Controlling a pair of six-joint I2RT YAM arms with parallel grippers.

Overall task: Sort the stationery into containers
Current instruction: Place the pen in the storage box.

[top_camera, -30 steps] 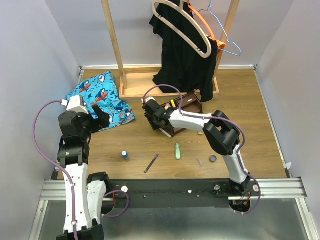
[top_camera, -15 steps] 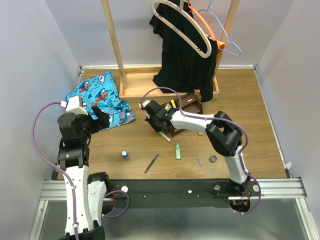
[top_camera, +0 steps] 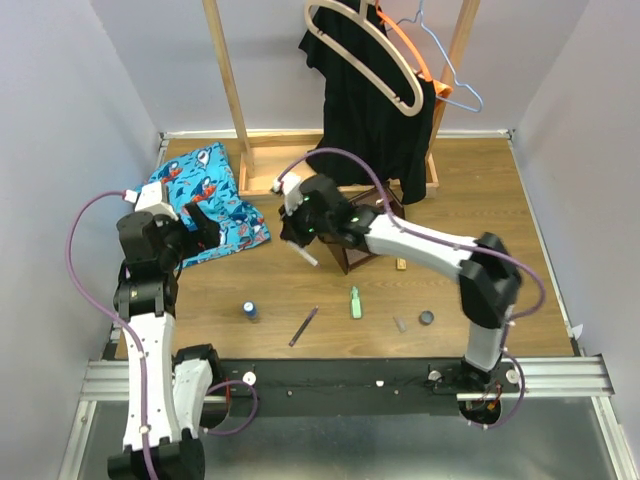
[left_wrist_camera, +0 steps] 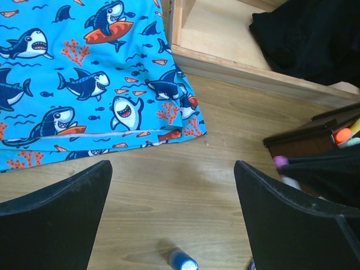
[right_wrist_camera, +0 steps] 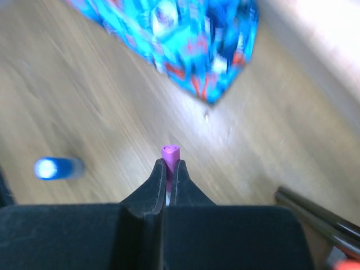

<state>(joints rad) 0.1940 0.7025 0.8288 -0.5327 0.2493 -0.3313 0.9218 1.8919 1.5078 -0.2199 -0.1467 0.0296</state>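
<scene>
The marker (right_wrist_camera: pixel 170 152), pink cap showing, is pinched tight between the fingers of the right hand (right_wrist_camera: pixel 167 170), off the table (top_camera: pixel 500 220) and just left of the box organizer (left_wrist_camera: pixel 315 140), which sits midway along the table towards its far edge. An orange marker (left_wrist_camera: pixel 342 135) stands in one of its slots.

The step in hand looks like carrying this marker to a slot. To do it well, bring the hand right over an open slot first, turn the marker near upright, lower it until its end is inside the walls, and only then let go. Released early or tilted, it would likely strike the rim and roll off.

Loose near the near edge lie a blue bottle (top_camera: pixel 249 310), a thin pen (top_camera: pixel 303 326), a green marker (top_camera: pixel 354 302) and a dark disc (top_camera: pixel 426 317).

The left hand (left_wrist_camera: pixel 173 169) is spread wide and holds nothing, above the table beside the shark cloth (left_wrist_camera: pixel 84 84) towards the left edge
</scene>
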